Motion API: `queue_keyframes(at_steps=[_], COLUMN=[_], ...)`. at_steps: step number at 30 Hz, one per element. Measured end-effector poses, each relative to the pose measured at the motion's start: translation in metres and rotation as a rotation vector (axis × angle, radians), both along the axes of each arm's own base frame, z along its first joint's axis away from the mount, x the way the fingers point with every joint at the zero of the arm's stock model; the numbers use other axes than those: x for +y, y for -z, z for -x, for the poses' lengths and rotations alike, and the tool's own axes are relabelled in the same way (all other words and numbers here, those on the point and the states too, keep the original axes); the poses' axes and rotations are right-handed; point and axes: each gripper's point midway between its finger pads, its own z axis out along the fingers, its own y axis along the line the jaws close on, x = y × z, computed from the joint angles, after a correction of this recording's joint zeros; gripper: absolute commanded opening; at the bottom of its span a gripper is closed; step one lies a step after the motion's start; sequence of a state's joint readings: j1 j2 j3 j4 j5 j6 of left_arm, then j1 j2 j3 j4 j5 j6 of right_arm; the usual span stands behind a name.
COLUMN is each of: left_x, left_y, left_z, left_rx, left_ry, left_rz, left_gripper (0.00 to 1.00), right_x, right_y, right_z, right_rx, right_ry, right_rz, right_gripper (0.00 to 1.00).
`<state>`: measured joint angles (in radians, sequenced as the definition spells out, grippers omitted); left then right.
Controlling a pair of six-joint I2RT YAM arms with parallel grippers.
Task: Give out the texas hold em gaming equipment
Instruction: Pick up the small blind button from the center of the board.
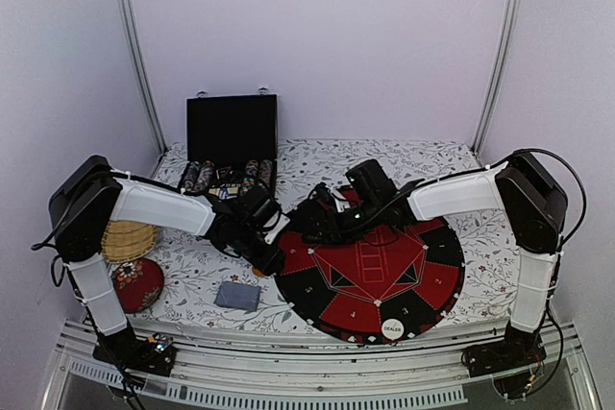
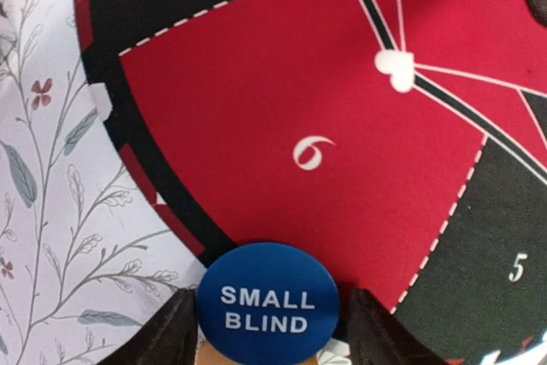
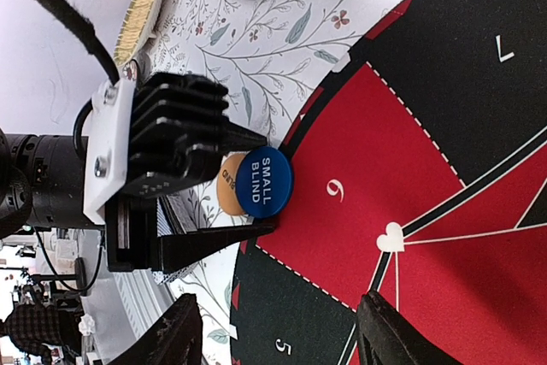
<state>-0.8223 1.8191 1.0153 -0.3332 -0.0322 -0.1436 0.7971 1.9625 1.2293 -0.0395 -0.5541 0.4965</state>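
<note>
A blue SMALL BLIND button [image 2: 267, 305] lies at the rim of the red-and-black mat [image 2: 282, 83], by the segment marked 6, partly over an orange button [image 3: 225, 184]. My left gripper [image 2: 272, 335] is down around the blue button [image 3: 264, 181]. One finger touches its edge, a small gap shows at the other, and the jaws are open. My right gripper [image 3: 278, 339] hovers open over the mat near segment 5, holding nothing. A white DEALER button [image 1: 393, 328] rests on the mat's near edge. A grey deck of cards [image 1: 237, 295] lies on the cloth, left of the mat.
The black chip case [image 1: 231, 132] stands open at the back left with rows of chips [image 1: 227, 176]. A woven yellow mat [image 1: 128, 240] and a red patterned ball [image 1: 137, 283] sit at the left edge. The two arms [image 1: 317, 218] nearly meet over the mat's left rim.
</note>
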Motion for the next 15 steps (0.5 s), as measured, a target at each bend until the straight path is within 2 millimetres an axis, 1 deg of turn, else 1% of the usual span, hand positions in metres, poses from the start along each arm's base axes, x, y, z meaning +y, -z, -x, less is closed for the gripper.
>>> queue_keyframes(at_steps=[7, 11, 15], left_x=[0.0, 0.003, 0.004], left_y=[-0.001, -0.005, -0.019], left_z=[0.001, -0.002, -0.007], left_rx=[-0.002, -0.023, -0.063], left_ry=[0.003, -0.007, -0.019], left_rz=[-0.002, -0.013, -0.002], left_gripper=[0.47, 0.45, 0.45], right_x=[-0.001, -0.001, -0.001], right_y=[-0.001, -0.008, -0.015], right_z=[0.0, -0.001, -0.002], right_rx=[-0.002, -0.014, -0.026], right_ry=[0.003, 0.005, 0.009], right_rz=[0.003, -0.006, -0.015], right_gripper=[0.63, 0.63, 0.63])
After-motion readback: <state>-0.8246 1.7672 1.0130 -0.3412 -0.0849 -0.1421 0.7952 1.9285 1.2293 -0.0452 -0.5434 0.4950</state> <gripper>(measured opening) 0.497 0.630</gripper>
